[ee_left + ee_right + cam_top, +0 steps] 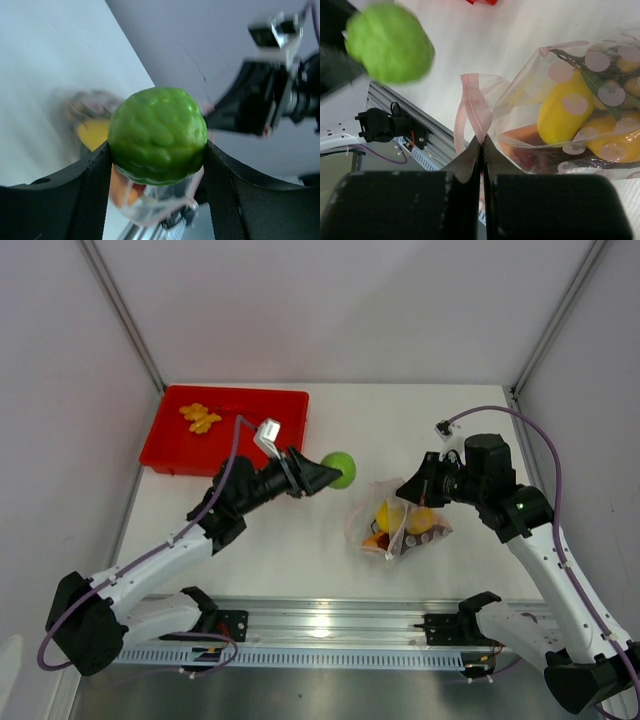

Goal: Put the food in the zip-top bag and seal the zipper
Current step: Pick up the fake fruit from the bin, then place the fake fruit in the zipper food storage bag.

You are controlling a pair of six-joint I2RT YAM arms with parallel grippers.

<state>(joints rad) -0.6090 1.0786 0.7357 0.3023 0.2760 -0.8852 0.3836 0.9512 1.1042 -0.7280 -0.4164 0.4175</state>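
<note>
My left gripper (pixel 330 473) is shut on the green lime (pixel 340 468), held above the table left of the clear zip-top bag (pixel 400 522). In the left wrist view the lime (pixel 157 135) fills the gap between the fingers, with the bag (pixel 150 200) blurred behind it. My right gripper (pixel 410 490) is shut on the bag's pink zipper strip (pixel 480 117), holding the mouth up. Inside the bag (pixel 580 120) lie a yellow lemon (pixel 565 112), a mango (pixel 615 135), orange pieces and a leafy piece. The lime also shows in the right wrist view (pixel 387 42).
A red tray (pixel 225 430) stands at the back left with orange-yellow pieces (pixel 200 417) in it. A metal rail (pixel 330 625) runs along the near table edge. Frame posts stand at the back corners.
</note>
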